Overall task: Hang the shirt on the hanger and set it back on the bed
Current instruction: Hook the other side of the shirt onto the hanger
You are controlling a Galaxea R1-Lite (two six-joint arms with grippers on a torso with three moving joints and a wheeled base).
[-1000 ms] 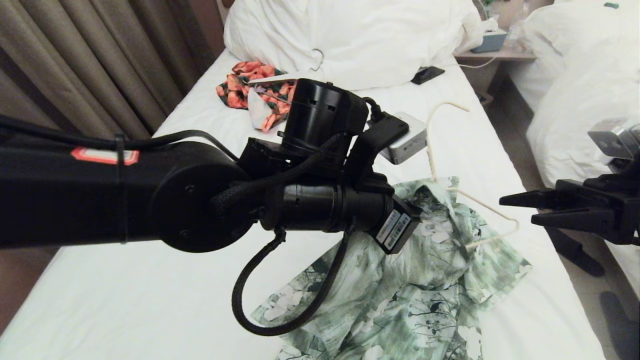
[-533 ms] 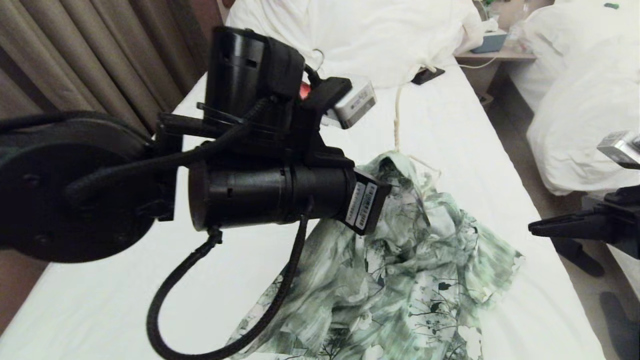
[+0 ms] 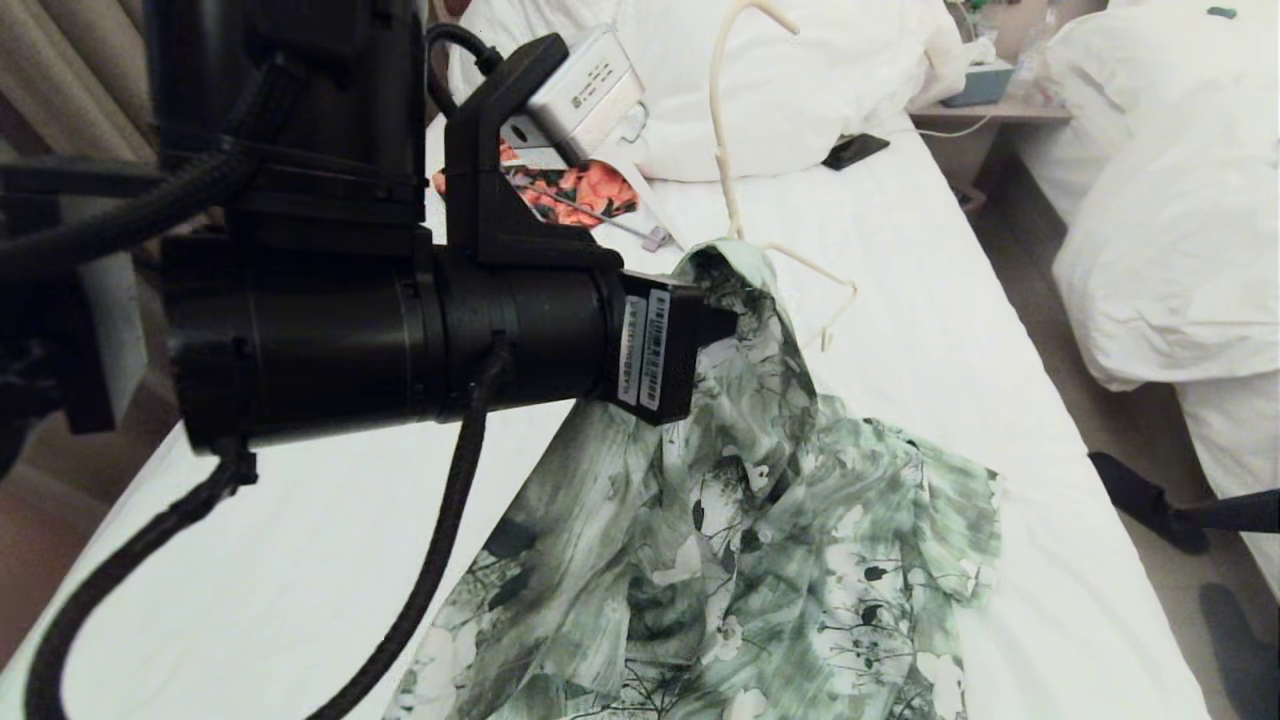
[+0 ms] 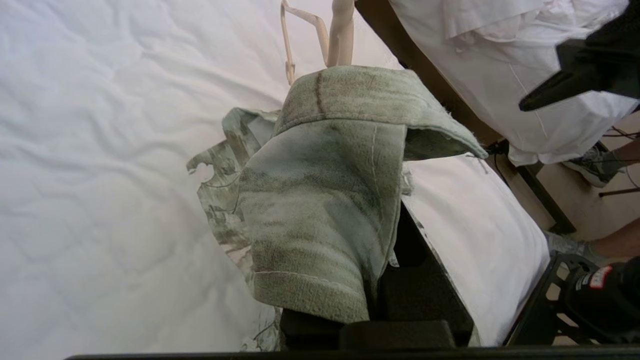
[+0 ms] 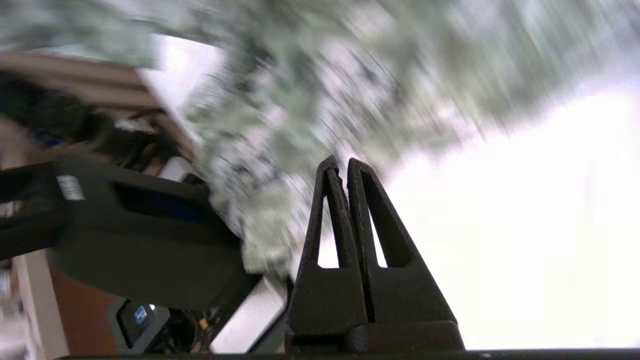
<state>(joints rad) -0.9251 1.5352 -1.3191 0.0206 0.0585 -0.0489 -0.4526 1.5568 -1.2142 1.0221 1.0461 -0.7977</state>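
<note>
My left gripper (image 3: 715,322) is raised above the bed (image 3: 950,300) and is shut on the collar of the green-and-white shirt (image 3: 760,520). The shirt hangs from it, with its lower part resting on the sheet. In the left wrist view the shirt (image 4: 320,200) drapes over the jaws and hides them. The cream hanger (image 3: 722,130) stands upright out of the collar, its hook at the top and one arm (image 3: 830,285) sticking out to the right. My right gripper (image 5: 345,162) is shut and empty, off beside the bed's right side with the shirt ahead of it.
The orange-and-black floral garment (image 3: 585,190) with a white clip hanger lies near the pillows (image 3: 850,90). A dark phone (image 3: 855,150) sits by the pillows. A second bed (image 3: 1170,200) stands to the right across a narrow aisle, with a nightstand (image 3: 985,105) behind. Curtains (image 3: 60,60) hang on the left.
My left arm has risen and swung left, lifting the shirt collar and the hanger off the sheet, and the hanger now stands upright. My right gripper has withdrawn rightward and downward.
</note>
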